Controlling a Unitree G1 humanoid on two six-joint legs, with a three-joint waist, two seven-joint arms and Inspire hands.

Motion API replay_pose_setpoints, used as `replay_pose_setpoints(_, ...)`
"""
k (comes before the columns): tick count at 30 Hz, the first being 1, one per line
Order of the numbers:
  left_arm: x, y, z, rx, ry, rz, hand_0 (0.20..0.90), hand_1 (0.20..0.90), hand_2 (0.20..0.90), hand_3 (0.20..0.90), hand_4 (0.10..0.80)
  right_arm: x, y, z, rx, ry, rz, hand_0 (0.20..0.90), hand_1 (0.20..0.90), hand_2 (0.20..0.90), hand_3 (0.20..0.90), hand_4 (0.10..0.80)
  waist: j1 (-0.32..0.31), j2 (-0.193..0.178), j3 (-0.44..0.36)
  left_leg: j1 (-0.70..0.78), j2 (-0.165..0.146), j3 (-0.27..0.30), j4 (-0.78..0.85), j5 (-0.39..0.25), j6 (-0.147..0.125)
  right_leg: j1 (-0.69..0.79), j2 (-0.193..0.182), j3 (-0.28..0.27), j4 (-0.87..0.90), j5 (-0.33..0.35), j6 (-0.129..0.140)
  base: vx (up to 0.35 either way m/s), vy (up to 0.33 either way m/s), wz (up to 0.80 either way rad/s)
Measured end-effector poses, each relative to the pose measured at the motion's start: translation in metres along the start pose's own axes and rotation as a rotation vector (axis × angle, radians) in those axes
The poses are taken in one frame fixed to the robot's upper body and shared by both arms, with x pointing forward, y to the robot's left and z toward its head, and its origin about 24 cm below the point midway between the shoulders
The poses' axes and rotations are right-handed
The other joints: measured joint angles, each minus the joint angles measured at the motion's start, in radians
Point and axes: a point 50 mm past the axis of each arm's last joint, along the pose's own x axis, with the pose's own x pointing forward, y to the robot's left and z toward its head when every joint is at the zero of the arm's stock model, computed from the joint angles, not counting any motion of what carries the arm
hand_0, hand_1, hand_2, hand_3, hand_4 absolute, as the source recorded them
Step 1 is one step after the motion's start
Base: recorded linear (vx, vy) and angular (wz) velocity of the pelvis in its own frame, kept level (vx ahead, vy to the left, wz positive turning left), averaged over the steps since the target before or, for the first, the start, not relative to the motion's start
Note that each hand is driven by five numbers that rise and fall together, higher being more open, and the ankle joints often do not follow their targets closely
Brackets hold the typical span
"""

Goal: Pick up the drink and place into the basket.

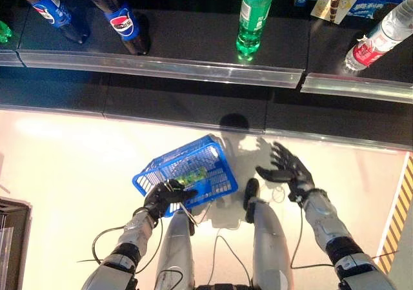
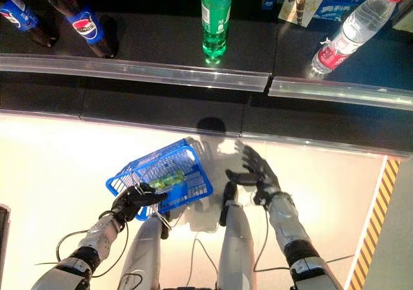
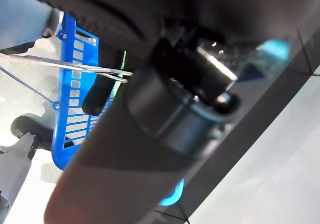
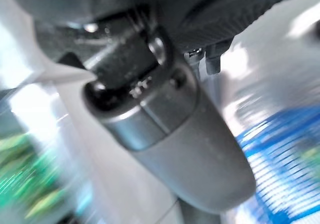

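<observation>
Blue basket (image 1: 193,168) low in the frame, green drink (image 1: 192,176) lying inside.
My left robot hand (image 1: 164,196) curls round its wire handle; right robot hand (image 1: 288,168) hangs spread, empty. Dark shelf (image 1: 193,38) along the top carries bottles above the pale floor (image 1: 71,167).

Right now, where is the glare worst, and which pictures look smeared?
Left eye view: the pale floor glares bright around the blue plastic basket, and the clear shelf rail shines. Right wrist view: basket and green shapes are smeared. Left wrist view: the dark hand is out of focus.
</observation>
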Motion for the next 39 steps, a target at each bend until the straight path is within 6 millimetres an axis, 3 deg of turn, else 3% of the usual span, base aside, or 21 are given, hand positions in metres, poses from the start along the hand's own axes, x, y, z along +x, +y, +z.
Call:
replay_pose_setpoints(2, 0.000, 0.000, 0.001, -0.003, -0.005, -0.001, 0.300, 0.300, 0.300, 0.200, 0.100, 0.005, 0.008, 0.023, -0.072, -0.091, 0.045, 0.900, 0.900, 0.900, 0.900, 0.800, 0.001, 0.000, 0.000, -0.009, 0.000, -0.002, -0.001, 0.000, 0.000, -0.006, -0.001, -0.003, 0.001, -0.001, 0.000, -0.017, 0.010, 0.04)
replay_pose_setpoints(3, 0.000, 0.000, 0.001, -0.003, -0.005, -0.001, 0.300, 0.300, 0.300, 0.200, 0.100, 0.005, 0.008, 0.023, -0.072, -0.091, 0.045, 0.900, 0.900, 0.900, 0.900, 0.800, 0.001, 0.000, 0.000, -0.009, 0.000, -0.002, -0.001, 0.000, 0.000, -0.006, -0.001, -0.003, 0.001, -0.001, 0.000, -0.007, 0.006, 0.04)
replay_pose_setpoints(4, 0.000, -0.001, 0.002, -0.018, -0.013, -0.001, 0.300, 0.300, 0.300, 0.200, 0.100, 0.006, 0.013, 0.039, -0.162, -0.148, 0.091, 0.900, 0.900, 0.900, 0.900, 0.800, 0.002, -0.002, 0.001, -0.015, -0.001, -0.004, -0.004, 0.001, -0.002, -0.013, -0.002, -0.004, 0.003, -0.001, 0.001, 0.000, 0.000, 0.00)
replay_pose_setpoints(9, 0.000, 0.000, 0.002, -0.017, -0.025, 0.003, 0.300, 0.300, 0.300, 0.200, 0.100, 0.004, 0.022, 0.061, -0.261, -0.234, 0.157, 0.900, 0.900, 0.900, 0.900, 0.800, 0.001, -0.013, 0.013, -0.011, -0.002, -0.009, -0.024, 0.005, -0.008, -0.013, -0.004, -0.012, 0.007, -0.005, -0.001, 0.001, 0.017, 0.04)
replay_pose_setpoints(15, -0.001, 0.004, -0.001, -0.024, -0.013, 0.015, 0.300, 0.300, 0.300, 0.200, 0.100, -0.001, 0.032, 0.092, -0.296, -0.367, 0.186, 0.900, 0.900, 0.900, 0.900, 0.800, 0.003, -0.024, 0.020, 0.016, -0.004, -0.016, -0.054, 0.013, -0.021, 0.001, -0.010, -0.024, 0.019, -0.020, -0.004, 0.012, 0.011, 0.05)
replay_pose_setpoints(22, -0.003, 0.008, -0.006, -0.071, -0.002, 0.034, 0.300, 0.300, 0.300, 0.200, 0.100, -0.006, 0.038, 0.129, -0.309, -0.536, 0.191, 0.900, 0.900, 0.900, 0.900, 0.800, 0.007, -0.025, 0.021, 0.045, -0.004, -0.021, -0.070, 0.017, -0.018, 0.030, -0.011, -0.029, 0.013, -0.029, -0.004, 0.024, 0.007, 0.02)
replay_pose_setpoints(29, -0.009, 0.016, -0.015, -0.316, 0.001, 0.022, 0.300, 0.300, 0.300, 0.200, 0.100, -0.011, 0.027, 0.146, -0.297, -0.619, 0.125, 0.900, 0.900, 0.900, 0.900, 0.800, 0.011, -0.025, 0.024, 0.057, -0.004, -0.021, -0.076, 0.020, -0.023, 0.040, -0.012, -0.031, 0.014, -0.029, -0.004, 0.040, 0.002, 0.00)
replay_pose_setpoints(39, -0.011, 0.016, -0.020, -0.348, 0.013, 0.012, 0.300, 0.300, 0.300, 0.200, 0.100, -0.019, 0.007, 0.162, -0.206, -0.745, -0.048, 0.900, 0.900, 0.900, 0.900, 0.800, 0.023, -0.023, 0.034, 0.079, -0.003, -0.022, -0.090, 0.022, -0.025, 0.061, -0.012, -0.038, 0.006, -0.032, -0.002, 0.004, -0.001, 0.00)
